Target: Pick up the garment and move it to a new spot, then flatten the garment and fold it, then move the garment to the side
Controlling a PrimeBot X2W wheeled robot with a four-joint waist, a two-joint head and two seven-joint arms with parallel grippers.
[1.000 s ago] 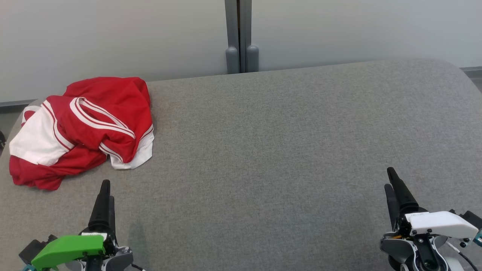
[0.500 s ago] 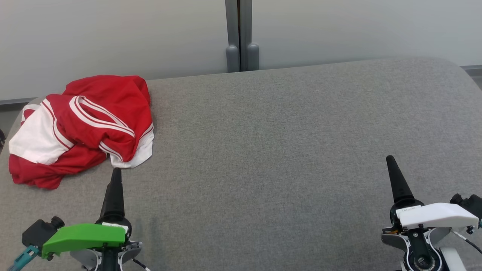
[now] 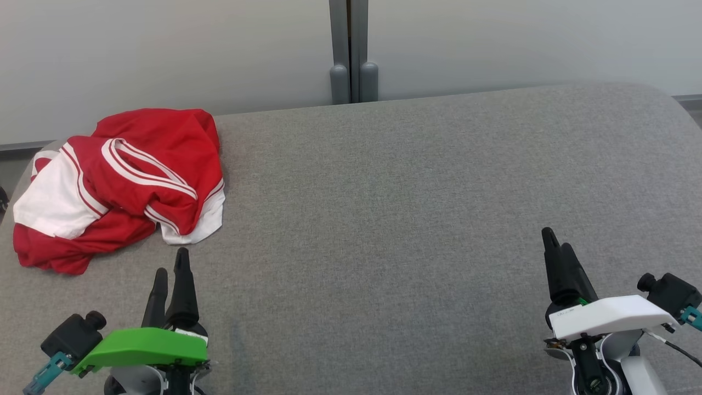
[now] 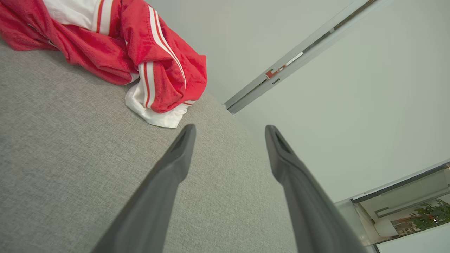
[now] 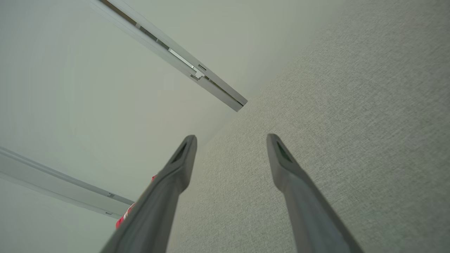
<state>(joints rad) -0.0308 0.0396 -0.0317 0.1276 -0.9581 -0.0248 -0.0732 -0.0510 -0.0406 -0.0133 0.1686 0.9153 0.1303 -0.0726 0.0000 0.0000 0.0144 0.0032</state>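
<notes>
A red and white garment (image 3: 118, 181) of soft, thin cloth lies crumpled just ahead of the left gripper (image 3: 171, 260) on a work surface (image 3: 384, 219) covered in coarse, matt grey woven fabric. The fingers (image 4: 165, 189) of it and of the right gripper (image 3: 555, 238) look like smooth, matt dark plastic; a smooth green plastic cover (image 3: 142, 346) caps the left wrist, a white plastic cover (image 3: 603, 317) the right
</notes>
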